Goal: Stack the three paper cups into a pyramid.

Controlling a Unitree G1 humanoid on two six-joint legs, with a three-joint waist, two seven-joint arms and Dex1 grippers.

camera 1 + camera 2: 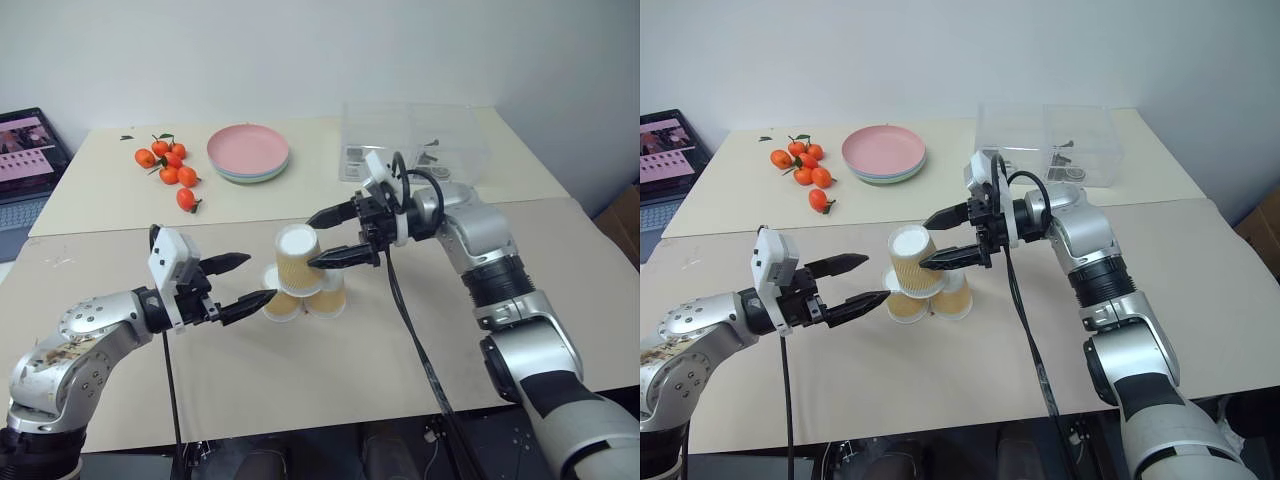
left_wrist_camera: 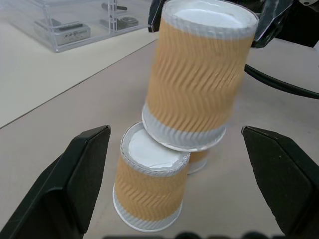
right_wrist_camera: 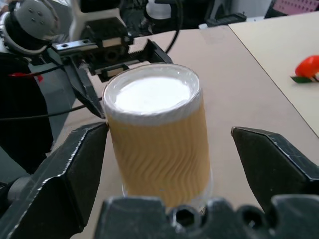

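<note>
Now, head views: top cup sits tilted on two base cups mid-desk; my right jaws open around it. Left wrist: left jaws open, near. Withdraw straight, no brushing.

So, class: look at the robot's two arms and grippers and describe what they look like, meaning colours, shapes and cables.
Both arms are silver-grey metal with rounded joint housings and black bands. Each ends in a white wrist block and a gripper of two black, pointed fingers: the left gripper and the right gripper. A black cable hangs from each wrist, and the right one also loops above the wrist.
</note>
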